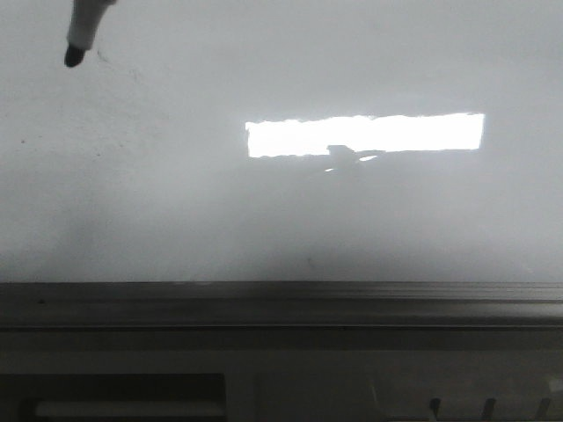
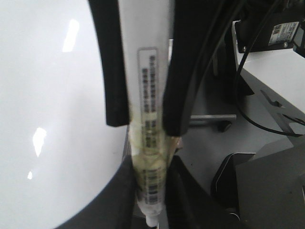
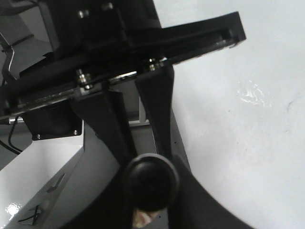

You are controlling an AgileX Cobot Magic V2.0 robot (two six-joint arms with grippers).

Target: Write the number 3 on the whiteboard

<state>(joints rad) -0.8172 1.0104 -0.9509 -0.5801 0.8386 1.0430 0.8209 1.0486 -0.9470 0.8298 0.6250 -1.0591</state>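
Observation:
The whiteboard (image 1: 281,211) fills the front view, glossy grey-white with a bright rectangular glare (image 1: 365,134). The number 3 is not written yet; only faint smudges show near the top left. A white marker pen (image 1: 88,22) comes in at the top left, its dark tip (image 1: 74,54) at or just above the board. My left gripper (image 2: 151,176) is shut on this pen (image 2: 148,95), with the board (image 2: 52,119) beside it. My right gripper (image 3: 150,183) is shut on a round black cap (image 3: 151,180) beside the board's edge (image 3: 248,133). Neither gripper shows in the front view.
A grey metal rail (image 1: 281,303) runs along the board's near edge, with a darker panel (image 1: 123,396) below it. Off the board, the left wrist view shows black cables (image 2: 248,95), a white box (image 2: 271,52) and a dark base (image 2: 238,176).

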